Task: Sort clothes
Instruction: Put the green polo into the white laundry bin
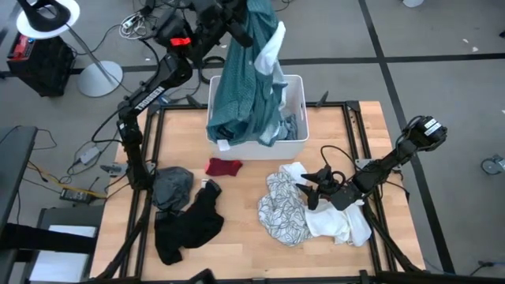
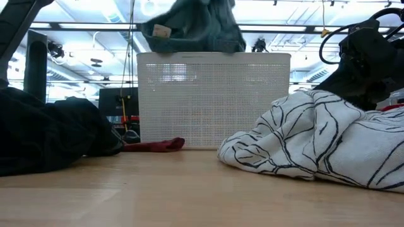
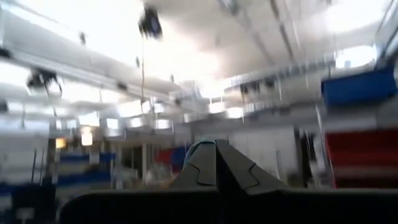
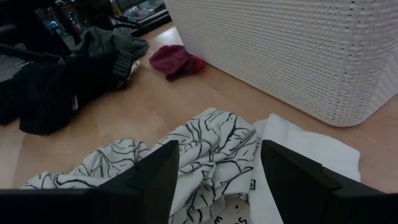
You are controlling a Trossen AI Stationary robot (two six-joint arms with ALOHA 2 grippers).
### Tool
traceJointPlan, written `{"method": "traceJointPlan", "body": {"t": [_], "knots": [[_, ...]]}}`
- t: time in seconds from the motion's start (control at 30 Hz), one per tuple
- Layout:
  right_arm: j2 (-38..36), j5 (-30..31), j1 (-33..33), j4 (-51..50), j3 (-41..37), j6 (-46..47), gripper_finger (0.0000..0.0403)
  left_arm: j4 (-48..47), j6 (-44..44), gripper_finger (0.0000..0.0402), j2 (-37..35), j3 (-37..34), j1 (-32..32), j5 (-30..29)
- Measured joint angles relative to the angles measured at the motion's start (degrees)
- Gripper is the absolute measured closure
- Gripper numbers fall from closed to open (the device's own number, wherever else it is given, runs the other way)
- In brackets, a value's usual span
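A teal plaid shirt (image 1: 248,87) hangs over the white bin (image 1: 298,88), and my left gripper (image 1: 241,16) is shut on it high above the table's far edge. In the low view the shirt (image 2: 189,25) bunches above the bin's rim. My right gripper (image 4: 217,174) stands open, low over a white black-patterned piece (image 1: 282,209) and a plain white piece (image 1: 339,225) at the near right; whether it touches them I cannot tell. A small red piece (image 1: 224,167) lies in front of the bin. Grey (image 1: 172,185) and black (image 1: 189,225) garments lie at the near left. My left gripper is shut on the teal shirt's upper end; a sliver of teal (image 3: 200,148) shows at the tips of the shut fingers, which slant upward. The shirt hangs slack below the gripper, and its lower end (image 1: 237,130) is above the bin's front rim.
The bin stands at the table's far middle with more cloth (image 1: 290,126) inside. Bare wood (image 1: 237,252) shows between the black pile and the patterned piece. Cables and a lamp stand (image 1: 99,77) lie on the floor beyond the far left.
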Motion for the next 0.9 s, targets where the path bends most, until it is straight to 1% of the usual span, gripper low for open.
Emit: {"method": "traceJointPlan", "body": {"t": [0.1, 0.2, 0.33, 0.53, 0.63, 0.7, 0.77, 0.9], "knots": [[0.0, 0.0, 0.0, -0.63, 0.0, 0.02, 0.0174, -10.76, -0.15, 0.0401, 0.0, 0.0, -0.03, 2.16], [0.0, 0.02, 0.0, -1.18, 0.0, 0.61, 0.0174, -24.58, -1.06, 0.0401, 0.02, 0.0, -0.21, 4.34], [0.0, 0.02, 0.0, -1.17, 0.0, 0.69, 0.0174, -41.45, -1.36, 0.0401, 0.04, -0.07, -0.23, 4.02], [0.0, 0.02, 0.0, -1.19, 0.0, 0.76, 0.0174, -60.3, -3.22, 0.0401, 0.04, -2.88, 0.17, 1.79], [0.0, 0.02, 0.0, -1.17, 0.0, 0.79, 0.0174, -63.84, -5.6, 0.0401, -0.02, -7.29, 0.53, 3.17], [0.0, 0.02, 0.0, -1.17, 0.0, 1.23, 0.0174, -65.17, -6.05, 0.0401, 0.02, -10.91, 0.74, 5.13], [0.0, 0.04, 0.0, -1.19, 0.0, 1.5, 0.0174, -62.44, -6.13, 0.0401, 0.04, -15.64, 0.71, 6.11], [0.0, 0.04, 0.0, -1.19, 0.0, 1.75, 0.0174, -52.88, -7.88, 0.0401, 0.05, -25.72, 0.92, 6.33]]}}
